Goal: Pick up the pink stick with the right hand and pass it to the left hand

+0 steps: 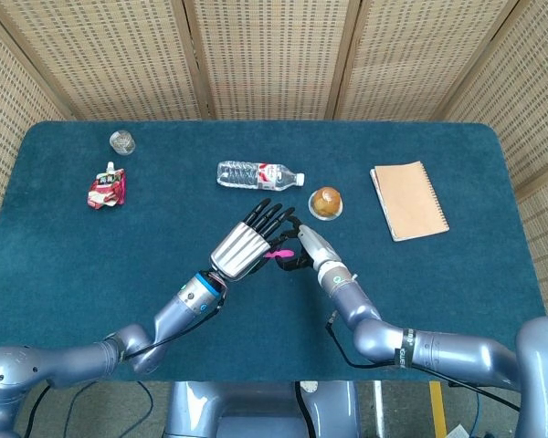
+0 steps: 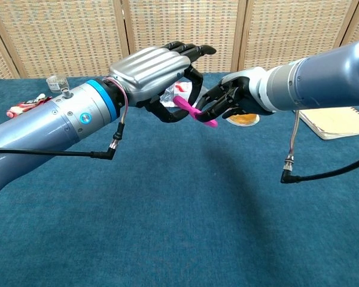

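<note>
The pink stick (image 2: 195, 113) (image 1: 276, 255) hangs tilted above the table, pinched in the dark fingers of my right hand (image 2: 230, 98) (image 1: 309, 248). My left hand (image 2: 152, 69) (image 1: 242, 248) is just left of it, silver back upward and fingers stretched out over the stick. The stick's upper end reaches into the gap between the left hand's fingers and its thumb, which curls underneath. I cannot tell whether the left hand touches the stick; its fingers are not closed around it.
On the blue table (image 1: 438, 292) behind the hands lie a water bottle (image 1: 258, 174) and a bun on a small dish (image 1: 326, 202). A tan notebook (image 1: 408, 200) sits at the right. A red snack packet (image 1: 106, 190) and a small glass jar (image 1: 121, 141) are far left.
</note>
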Controlling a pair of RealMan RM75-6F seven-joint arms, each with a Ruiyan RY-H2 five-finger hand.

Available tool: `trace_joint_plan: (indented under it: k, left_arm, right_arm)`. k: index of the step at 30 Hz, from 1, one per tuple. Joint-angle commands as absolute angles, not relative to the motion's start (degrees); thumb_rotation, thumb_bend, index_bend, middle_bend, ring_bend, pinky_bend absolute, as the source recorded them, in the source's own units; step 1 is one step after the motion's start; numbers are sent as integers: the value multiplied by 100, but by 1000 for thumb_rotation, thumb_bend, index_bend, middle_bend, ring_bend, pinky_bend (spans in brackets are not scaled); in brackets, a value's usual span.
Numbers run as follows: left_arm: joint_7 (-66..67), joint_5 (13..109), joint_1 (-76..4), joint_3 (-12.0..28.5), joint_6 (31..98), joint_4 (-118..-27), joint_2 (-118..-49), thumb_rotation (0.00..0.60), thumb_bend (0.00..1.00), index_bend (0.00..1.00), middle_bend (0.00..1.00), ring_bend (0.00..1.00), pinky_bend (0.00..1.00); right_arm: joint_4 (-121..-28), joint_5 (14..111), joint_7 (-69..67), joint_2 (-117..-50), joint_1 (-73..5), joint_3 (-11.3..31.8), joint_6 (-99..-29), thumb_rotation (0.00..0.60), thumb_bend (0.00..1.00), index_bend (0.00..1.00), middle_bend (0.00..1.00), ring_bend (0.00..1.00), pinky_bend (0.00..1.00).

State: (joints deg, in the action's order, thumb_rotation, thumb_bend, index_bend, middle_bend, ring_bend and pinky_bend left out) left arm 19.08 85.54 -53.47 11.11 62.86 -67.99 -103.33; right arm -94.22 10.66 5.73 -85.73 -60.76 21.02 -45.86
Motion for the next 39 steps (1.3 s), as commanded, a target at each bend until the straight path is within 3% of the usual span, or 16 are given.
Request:
trace_joint_plan:
  k: [1,6,11,39]
  left_arm:
    - [1903,8543,-5365,1128,6272,-6793,-10334,600,472,714,0,0,0]
    - [1881,8532,-5370,1134,6284,-6785,-10361,600,485,796,0,0,0]
    - [1865,8532,-5367,1145,6322,-6762,-10383,600,488,814,0,0,0]
    - [1694,8557,-5276,1223,6577,-6842,-10071,600,492,821,0,0,0]
  right_arm:
    - [-9415,1073,563,-8570,-6072,2097,-4576,600,585,664,59,0,0]
    - [-9399,1089,541,-8561,-6060,2089,-4560,600,585,665,59,0,0]
    - [-9378,1114,514,-8543,-6034,2074,-4545,600,585,668,59,0,0]
    - [-9322,1247,437,-8402,-5893,1972,-4506,600,589,726,74,0,0]
